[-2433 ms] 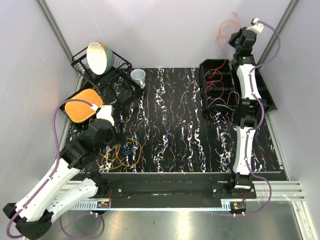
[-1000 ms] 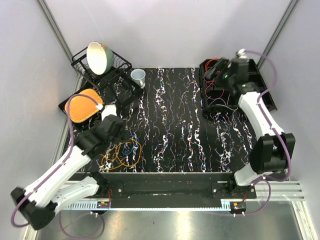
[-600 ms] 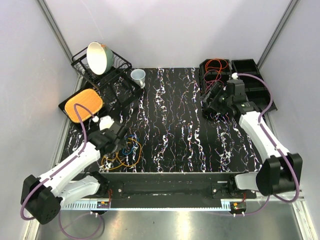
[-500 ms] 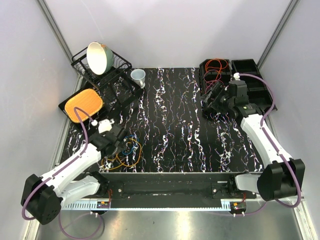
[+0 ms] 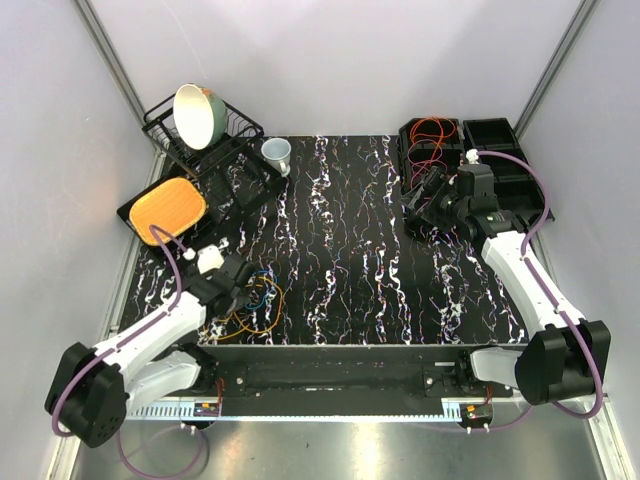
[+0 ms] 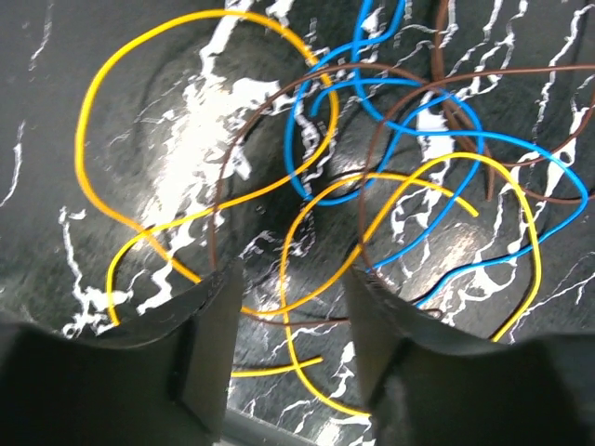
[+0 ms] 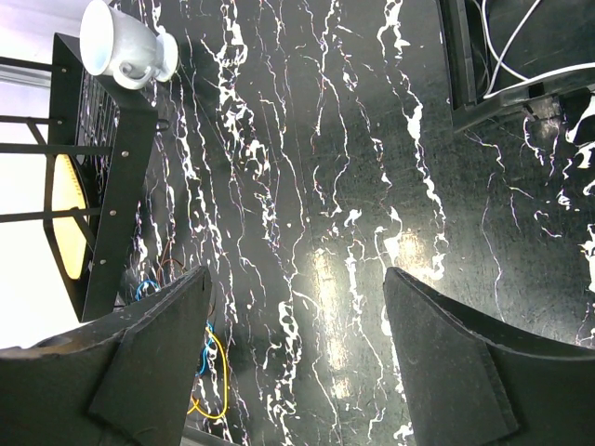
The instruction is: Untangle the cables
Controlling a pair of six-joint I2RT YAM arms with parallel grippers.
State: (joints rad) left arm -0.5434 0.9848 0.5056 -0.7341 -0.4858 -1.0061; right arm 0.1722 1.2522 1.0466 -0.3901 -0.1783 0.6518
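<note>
Left gripper (image 6: 290, 283): jaws parted, nothing held, low over cables (image 5: 252, 303) | Cables: yellow, blue and brown loops tangled at near left of table (image 5: 350, 250); gripper seemingly poised to pick one strand | Right gripper (image 7: 296, 288): wide apart, empty, beside far-right bins (image 5: 500, 130) | Bins: orange cable (image 5: 432, 130) lay inside, likely sorted.
</note>
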